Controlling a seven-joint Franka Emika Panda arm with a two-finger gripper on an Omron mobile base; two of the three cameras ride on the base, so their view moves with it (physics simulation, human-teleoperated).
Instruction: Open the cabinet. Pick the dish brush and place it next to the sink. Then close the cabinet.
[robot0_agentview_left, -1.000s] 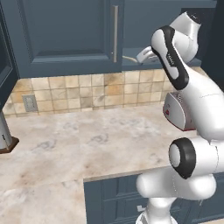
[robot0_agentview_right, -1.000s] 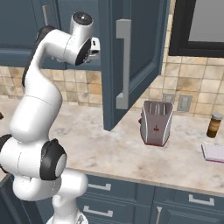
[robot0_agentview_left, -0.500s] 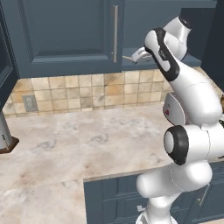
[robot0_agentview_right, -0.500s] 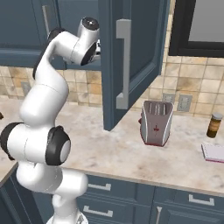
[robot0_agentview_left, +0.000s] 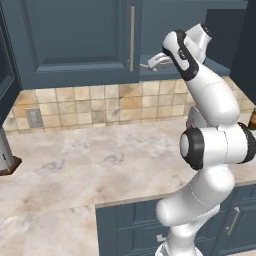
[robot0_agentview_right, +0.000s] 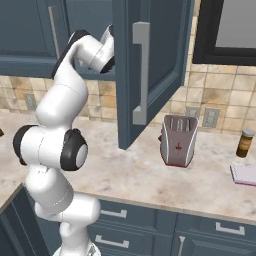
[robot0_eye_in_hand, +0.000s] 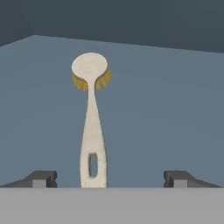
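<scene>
Spread wide, the end effector (robot0_eye_in_hand: 109, 178) has its two dark fingertips (robot0_eye_in_hand: 41, 178) low in the hand view, one on each side of the dish brush (robot0_eye_in_hand: 92, 127), with clear gaps between them and the handle. Nothing is pinched. The brush lies flat on the blue shelf floor (robot0_eye_in_hand: 166, 109) inside the cabinet (robot0_agentview_right: 150, 65), its cream handle running away from the tips toward a round head fringed with yellow-orange bristles. A slot is cut through the near end of the handle, which sits closer to the one fingertip than to the other.

From the left base view the end effector (robot0_agentview_left: 156, 62) is seen raised to the bottom edge of the open cabinet (robot0_agentview_left: 170, 30), reaching into the opening just right of the closed left door (robot0_agentview_left: 75, 40) and its silver bar handle (robot0_agentview_left: 131, 37). In the right base view the right door (robot0_agentview_right: 150, 70) stands swung out toward the camera, its long bar handle (robot0_agentview_right: 141, 72) facing outward, and it hides the hand behind it.

Below, a mottled beige counter (robot0_agentview_right: 150, 175) carries a silver toaster (robot0_agentview_right: 178, 140) near the open door, with a small brown bottle (robot0_agentview_right: 244, 143) and a flat white item (robot0_agentview_right: 245, 175) further right. Tan tiles (robot0_agentview_left: 100, 102) back the counter, and an outlet plate (robot0_agentview_left: 34, 118) is set in them.
</scene>
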